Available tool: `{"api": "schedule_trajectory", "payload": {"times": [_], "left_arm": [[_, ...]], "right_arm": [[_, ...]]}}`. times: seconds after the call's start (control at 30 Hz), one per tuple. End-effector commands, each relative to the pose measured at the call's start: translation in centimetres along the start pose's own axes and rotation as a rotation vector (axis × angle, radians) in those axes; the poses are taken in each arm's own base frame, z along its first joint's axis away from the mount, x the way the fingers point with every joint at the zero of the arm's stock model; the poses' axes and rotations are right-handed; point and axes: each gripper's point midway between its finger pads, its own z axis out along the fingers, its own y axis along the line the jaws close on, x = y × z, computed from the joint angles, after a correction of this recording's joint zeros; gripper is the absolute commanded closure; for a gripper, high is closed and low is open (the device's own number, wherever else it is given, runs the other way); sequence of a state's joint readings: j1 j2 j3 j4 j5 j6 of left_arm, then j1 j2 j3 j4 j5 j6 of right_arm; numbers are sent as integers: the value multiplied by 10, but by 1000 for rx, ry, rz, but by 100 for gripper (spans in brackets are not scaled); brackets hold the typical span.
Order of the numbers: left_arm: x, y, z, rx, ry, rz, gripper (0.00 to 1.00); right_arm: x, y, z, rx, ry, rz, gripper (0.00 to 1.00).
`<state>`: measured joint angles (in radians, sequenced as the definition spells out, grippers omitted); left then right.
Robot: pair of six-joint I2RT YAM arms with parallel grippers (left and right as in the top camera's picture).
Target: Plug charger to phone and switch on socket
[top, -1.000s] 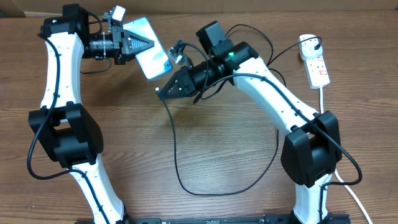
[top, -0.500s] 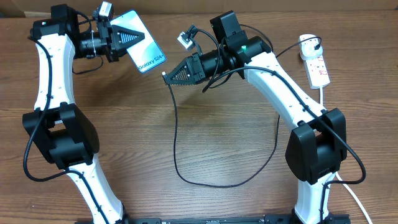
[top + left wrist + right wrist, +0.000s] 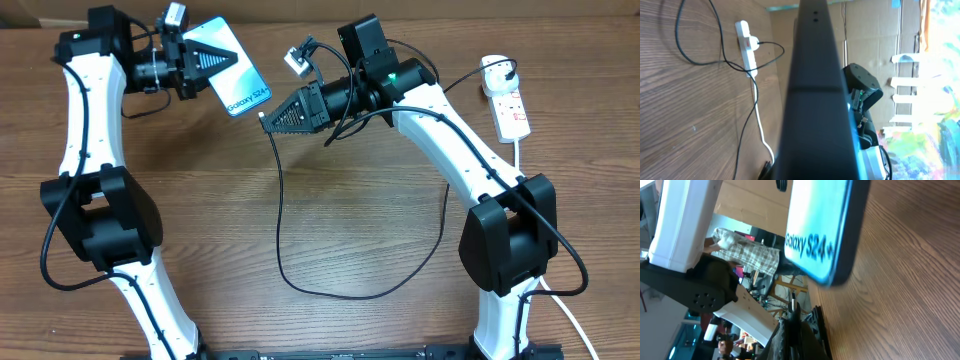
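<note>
Slowly, with left fingers (image 3: pixel 214 60) clamped on the phone (image 3: pixel 243 88) and right fingers (image 3: pixel 290 112) pinching the charger (image 3: pixel 281 200), square its tip to the phone's end before pushing.

I see the slim blue-screen phone (image 3: pixel 240 85) tilted in midair, the thin black charger cable (image 3: pixel 281 210) looping across the surface (image 3: pixel 360 200), and the white power strip (image 3: pixel 512 112) lying flat at far right.

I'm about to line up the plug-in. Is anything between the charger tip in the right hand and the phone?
Nothing visible. The right hand holds the charger by its tip, just short of the phone, which the left hand holds in the air. Only open air lies between them.
</note>
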<state>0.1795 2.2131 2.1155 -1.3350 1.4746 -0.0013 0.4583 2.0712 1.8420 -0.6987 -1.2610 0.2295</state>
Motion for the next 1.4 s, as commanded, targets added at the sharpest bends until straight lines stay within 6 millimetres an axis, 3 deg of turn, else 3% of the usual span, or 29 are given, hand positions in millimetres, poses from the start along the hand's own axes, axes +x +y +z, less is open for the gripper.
{"api": "schedule_trajectory", "payload": {"times": [0.0, 0.77, 1.37], "left_arm": [[4, -18, 7, 67, 18, 15, 96], [4, -26, 7, 109, 19, 13, 96], [4, -20, 7, 77, 18, 16, 96]], "right_arm": [[-1, 6, -1, -23, 3, 0, 96], [1, 5, 5, -11, 9, -6, 96], [-3, 4, -5, -24, -6, -6, 96]]}}
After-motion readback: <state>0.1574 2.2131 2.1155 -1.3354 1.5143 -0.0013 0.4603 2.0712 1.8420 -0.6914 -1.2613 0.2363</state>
